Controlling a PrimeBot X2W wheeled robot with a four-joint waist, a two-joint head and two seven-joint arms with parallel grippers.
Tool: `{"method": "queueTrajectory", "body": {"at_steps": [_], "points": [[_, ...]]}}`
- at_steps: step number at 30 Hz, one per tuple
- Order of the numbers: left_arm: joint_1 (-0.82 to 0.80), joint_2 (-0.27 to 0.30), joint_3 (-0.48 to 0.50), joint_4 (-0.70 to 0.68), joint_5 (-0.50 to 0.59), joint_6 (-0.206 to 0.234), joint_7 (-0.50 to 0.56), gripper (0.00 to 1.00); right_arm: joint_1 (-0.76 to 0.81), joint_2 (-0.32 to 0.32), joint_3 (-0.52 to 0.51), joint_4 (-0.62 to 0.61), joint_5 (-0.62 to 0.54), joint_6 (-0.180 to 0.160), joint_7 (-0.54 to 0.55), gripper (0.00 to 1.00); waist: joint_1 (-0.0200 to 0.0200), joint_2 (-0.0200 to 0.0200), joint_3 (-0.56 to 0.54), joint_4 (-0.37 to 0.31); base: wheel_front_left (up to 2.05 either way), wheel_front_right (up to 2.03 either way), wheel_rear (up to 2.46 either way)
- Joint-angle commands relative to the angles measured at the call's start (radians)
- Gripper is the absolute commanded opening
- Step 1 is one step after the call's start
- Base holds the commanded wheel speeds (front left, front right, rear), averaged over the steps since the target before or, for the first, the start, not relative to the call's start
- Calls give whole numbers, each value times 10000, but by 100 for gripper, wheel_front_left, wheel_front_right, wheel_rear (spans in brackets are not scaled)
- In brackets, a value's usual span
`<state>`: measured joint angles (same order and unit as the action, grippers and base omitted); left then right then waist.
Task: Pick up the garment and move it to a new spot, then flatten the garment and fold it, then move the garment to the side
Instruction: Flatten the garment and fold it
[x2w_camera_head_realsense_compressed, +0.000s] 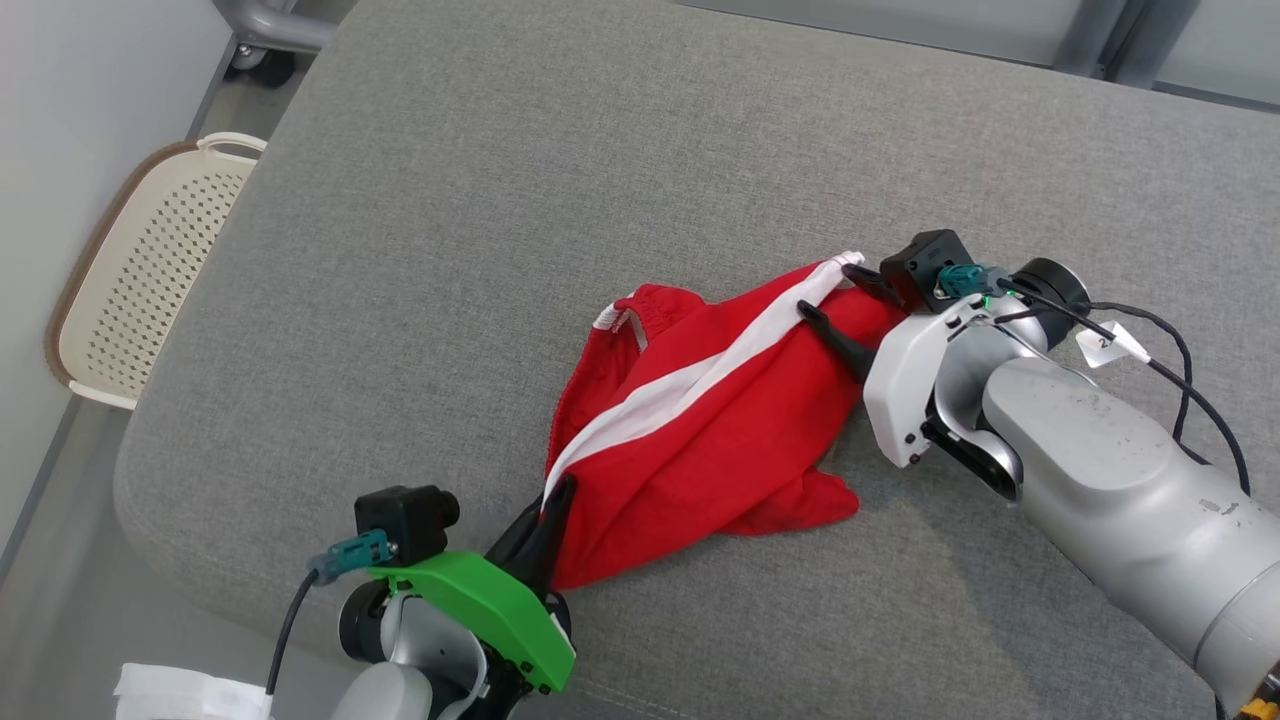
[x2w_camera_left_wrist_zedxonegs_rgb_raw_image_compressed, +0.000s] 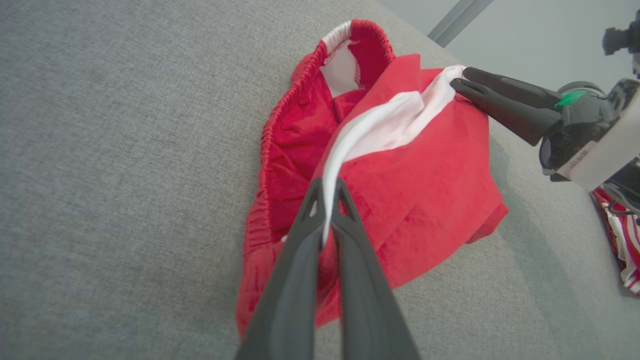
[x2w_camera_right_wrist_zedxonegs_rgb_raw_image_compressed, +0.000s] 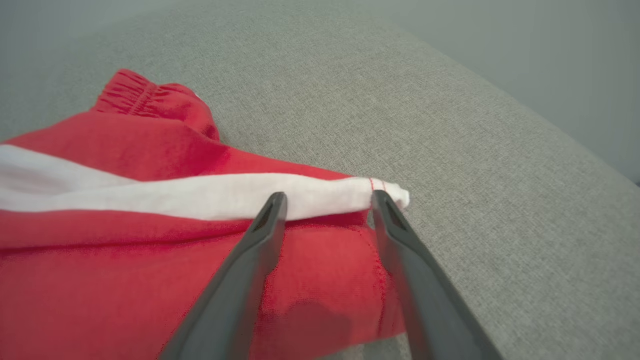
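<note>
The garment (x2w_camera_head_realsense_compressed: 700, 440), red shorts with a white side stripe, lies bunched on the grey cushioned surface (x2w_camera_head_realsense_compressed: 600, 150). My left gripper (x2w_camera_head_realsense_compressed: 555, 495) is at its near hem, shut on the end of the white stripe, and the left wrist view shows the cloth (x2w_camera_left_wrist_zedxonegs_rgb_raw_image_compressed: 410, 170) pinched between the closed fingertips of my left gripper (x2w_camera_left_wrist_zedxonegs_rgb_raw_image_compressed: 327, 185). My right gripper (x2w_camera_head_realsense_compressed: 828, 288) is at the far end of the stripe. In the right wrist view its gripper (x2w_camera_right_wrist_zedxonegs_rgb_raw_image_compressed: 327, 200) stands open, fingers on either side of the hem corner of the garment (x2w_camera_right_wrist_zedxonegs_rgb_raw_image_compressed: 125, 150). The elastic waistband points away to the left.
A cream perforated basket (x2w_camera_head_realsense_compressed: 140, 270) stands on the floor beyond the surface's left edge. A striped cloth (x2w_camera_left_wrist_zedxonegs_rgb_raw_image_compressed: 620, 235) lies past my right arm. Something white (x2w_camera_head_realsense_compressed: 190, 695) sits at the lower left by my body. Wide grey surface stretches behind the garment.
</note>
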<state>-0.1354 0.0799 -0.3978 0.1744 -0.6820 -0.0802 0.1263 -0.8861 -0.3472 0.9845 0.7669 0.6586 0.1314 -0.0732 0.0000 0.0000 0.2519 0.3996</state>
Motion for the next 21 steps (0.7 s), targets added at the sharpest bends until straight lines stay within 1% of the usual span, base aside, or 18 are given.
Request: {"method": "queueTrajectory", "body": {"at_steps": [1, 2, 3, 11, 15, 21], "points": [[-268, 39, 9, 36, -16, -55, -48, 0, -158, -41, 105, 170, 110, -14, -149, 61, 0, 0, 31, -16, 0, 0, 0], [-281, 62, 16, 55, -6, -54, -48, 0, -180, -57, 162, 236, 129, -14, -200, 87, 0, 0, 33, -21, 0, 0, 0], [-286, 73, 18, 64, -11, -54, -52, 0, -205, -50, 199, 302, 178, -14, -210, 100, 0, 0, 35, -24, 0, 0, 0], [-383, 65, -90, 23, -40, -69, -40, 0, -502, -125, 298, 817, 353, -13, -477, 100, 0, 0, 198, 97, 0, 0, 0], [-425, 22, -193, 36, -55, -82, -48, 0, -646, -105, 442, 1086, 407, -14, -431, 100, 0, 0, 306, 242, 0, 0, 0], [-459, -11, -281, 77, -116, -80, -88, 0, -653, -55, 839, 933, 794, -14, -407, 100, 0, 0, 393, 393, 0, 0, 0]]}}
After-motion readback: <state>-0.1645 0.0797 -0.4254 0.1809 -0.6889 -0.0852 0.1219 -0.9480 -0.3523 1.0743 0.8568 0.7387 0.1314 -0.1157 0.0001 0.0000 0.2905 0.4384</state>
